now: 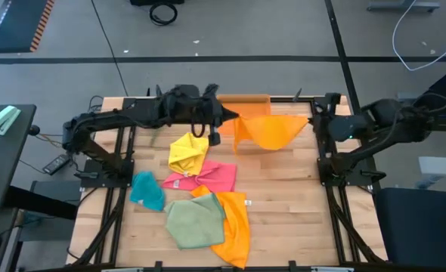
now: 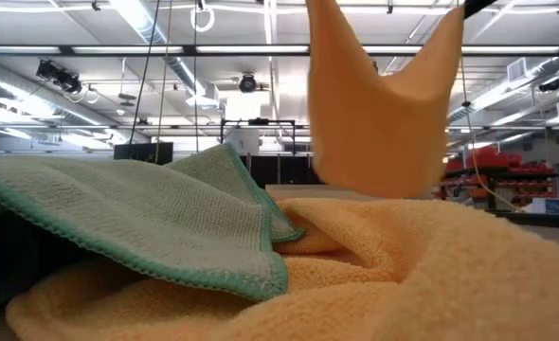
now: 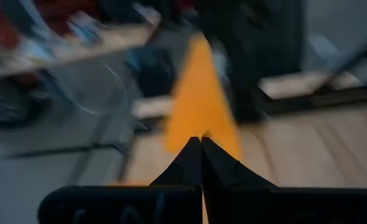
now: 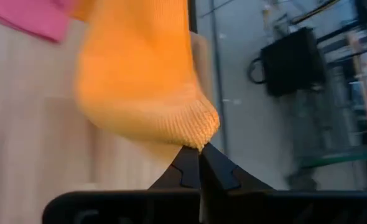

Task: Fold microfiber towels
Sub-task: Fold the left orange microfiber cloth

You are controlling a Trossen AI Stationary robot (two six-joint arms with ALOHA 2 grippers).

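An orange microfiber towel point(image 1: 272, 130) hangs in the air over the far middle of the table, strung between my two grippers. My left gripper point(image 1: 224, 119) is shut on its left corner and my right gripper point(image 1: 312, 119) on its right corner. In the low view the orange towel point(image 2: 379, 104) hangs down from two raised corners. On the table lie a yellow towel point(image 1: 187, 153), a pink towel point(image 1: 214, 177), a teal towel point(image 1: 147, 189), a sage green towel point(image 1: 195, 221) and another orange towel point(image 1: 236, 227), partly overlapping. My left gripper pinches one corner of the orange towel point(image 3: 200, 127) between its two shut fingers, coming nearly level from the table's left. The cloth hangs away from the fingertips, clear of the table. One layer or several, I cannot tell. My right gripper pinches the opposite upper corner of the towel point(image 4: 199, 134) at its hemmed edge between its two shut fingers, slanting downward from the table's right. The towel sags between the two holds, and its top edge is slack.
A translucent orange bin point(image 1: 244, 102) stands at the table's far edge behind the hanging towel. The heap of loose towels fills the middle and near part of the table. Bare wood point(image 1: 291, 196) shows to the right of the heap.
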